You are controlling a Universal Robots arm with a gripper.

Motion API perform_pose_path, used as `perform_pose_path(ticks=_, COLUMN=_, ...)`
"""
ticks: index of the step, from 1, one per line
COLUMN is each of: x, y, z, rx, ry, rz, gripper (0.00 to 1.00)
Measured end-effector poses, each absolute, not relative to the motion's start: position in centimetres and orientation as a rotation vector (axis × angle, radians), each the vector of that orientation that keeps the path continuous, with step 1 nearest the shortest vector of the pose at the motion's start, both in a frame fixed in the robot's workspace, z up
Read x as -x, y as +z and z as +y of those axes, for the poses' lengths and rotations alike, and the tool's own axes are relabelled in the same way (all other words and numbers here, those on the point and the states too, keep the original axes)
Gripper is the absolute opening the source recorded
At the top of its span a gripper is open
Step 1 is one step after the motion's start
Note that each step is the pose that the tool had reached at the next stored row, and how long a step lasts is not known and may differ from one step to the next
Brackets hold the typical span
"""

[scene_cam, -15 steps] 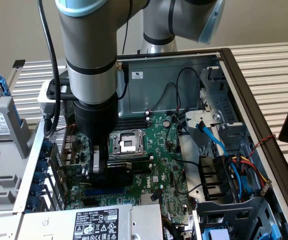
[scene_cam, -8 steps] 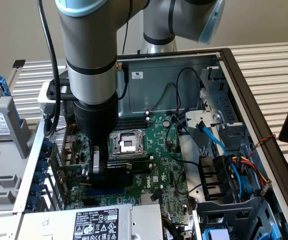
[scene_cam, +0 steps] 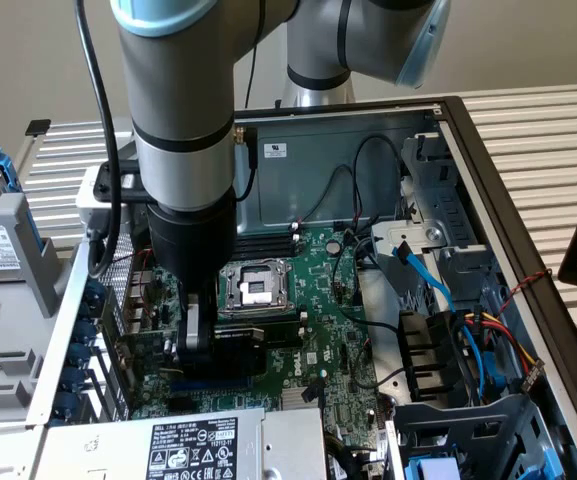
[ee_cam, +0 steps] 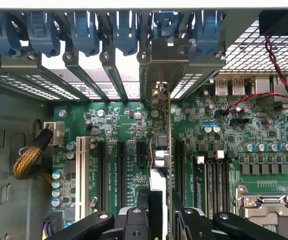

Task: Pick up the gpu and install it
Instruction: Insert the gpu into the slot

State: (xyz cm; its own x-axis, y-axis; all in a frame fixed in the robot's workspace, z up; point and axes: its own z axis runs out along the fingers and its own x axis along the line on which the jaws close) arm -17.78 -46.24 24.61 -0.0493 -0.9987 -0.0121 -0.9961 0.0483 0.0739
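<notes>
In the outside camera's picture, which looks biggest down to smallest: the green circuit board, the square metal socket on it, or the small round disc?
1. green circuit board, by far the largest
2. square metal socket
3. small round disc, the smallest
All sit at similar depth, so nearness barely matters.

Claw [ee_cam: 157, 212] hemmed: slot brackets [ee_cam: 79, 75] close one side, CPU socket [scene_cam: 253, 288] other.
</notes>
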Motion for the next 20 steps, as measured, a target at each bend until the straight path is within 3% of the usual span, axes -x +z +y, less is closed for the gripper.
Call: perform_pose_path(ticks=20, x=17.78, y=24.55, z=-46.23, rx=-2.135, ry=-0.092, rz=-2.242, gripper=0.27)
